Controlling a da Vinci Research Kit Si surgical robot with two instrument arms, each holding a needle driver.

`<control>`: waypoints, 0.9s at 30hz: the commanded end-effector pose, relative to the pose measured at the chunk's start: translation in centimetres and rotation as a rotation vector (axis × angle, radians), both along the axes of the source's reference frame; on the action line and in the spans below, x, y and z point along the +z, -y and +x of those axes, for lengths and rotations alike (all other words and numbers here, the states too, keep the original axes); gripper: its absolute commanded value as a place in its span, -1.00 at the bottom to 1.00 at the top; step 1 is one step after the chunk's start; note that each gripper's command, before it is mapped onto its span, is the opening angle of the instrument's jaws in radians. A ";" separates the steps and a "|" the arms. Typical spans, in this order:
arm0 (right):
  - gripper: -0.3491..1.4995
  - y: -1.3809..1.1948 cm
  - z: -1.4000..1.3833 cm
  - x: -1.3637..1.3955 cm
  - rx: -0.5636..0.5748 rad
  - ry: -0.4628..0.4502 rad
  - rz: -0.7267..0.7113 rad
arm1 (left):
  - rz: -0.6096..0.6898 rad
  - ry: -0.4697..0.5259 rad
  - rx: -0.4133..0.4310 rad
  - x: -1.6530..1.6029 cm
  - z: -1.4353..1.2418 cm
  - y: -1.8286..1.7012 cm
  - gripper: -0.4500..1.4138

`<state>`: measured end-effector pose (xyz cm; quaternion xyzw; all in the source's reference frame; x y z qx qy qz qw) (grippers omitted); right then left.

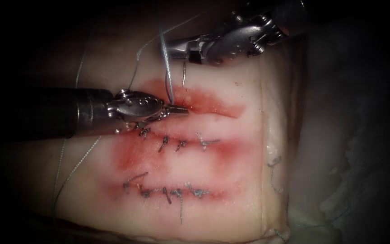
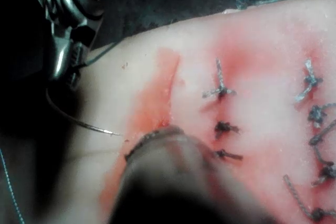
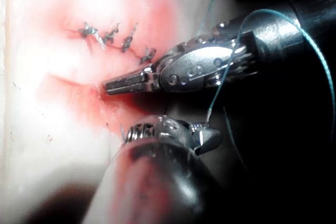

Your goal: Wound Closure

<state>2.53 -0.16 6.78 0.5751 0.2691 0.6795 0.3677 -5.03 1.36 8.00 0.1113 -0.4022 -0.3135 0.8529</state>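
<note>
The open cut [image 1: 204, 105] is a red slit across the upper tissue [image 1: 249, 149]. My right tool [image 1: 168, 47] comes in from the upper right, its jaws shut on the curved needle [image 1: 168, 77] near its thread end. The needle arcs down, and its tip rests at the tissue surface by the left end of the cut, on the cut's upper edge. In the left wrist view the needle [image 2: 79, 121] hangs from the right tool [image 2: 68, 64]. My left tool [image 1: 179, 110] lies at the cut's left end, jaws shut on nothing, right beside the needle tip. The same tool [image 3: 113, 85] lies flat over the red cut.
Two closed cuts lie below the open one, each with a row of dark knotted stitches [image 1: 181, 144] [image 1: 172, 192]. Blue-green thread [image 1: 136, 58] trails from the right tool over the upper left tissue; more thread [image 1: 68, 171] runs along the left edge. Red fluid stains the tissue around all the cuts.
</note>
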 end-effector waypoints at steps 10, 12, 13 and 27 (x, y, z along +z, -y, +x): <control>-1.00 0.05 0.12 0.02 -0.042 0.045 -0.042 | 0.027 -0.025 0.058 0.22 -0.04 0.16 -1.00; -1.00 0.07 0.12 0.02 -0.045 0.044 -0.049 | 0.027 -0.030 0.061 0.23 -0.03 0.17 -1.00; -1.00 0.08 0.13 0.02 -0.046 0.044 -0.050 | 0.028 -0.033 0.063 0.23 -0.02 0.17 -1.00; -1.00 0.23 0.21 0.14 -0.086 0.073 -0.083 | 0.030 -0.030 0.065 0.20 0.00 0.16 -1.00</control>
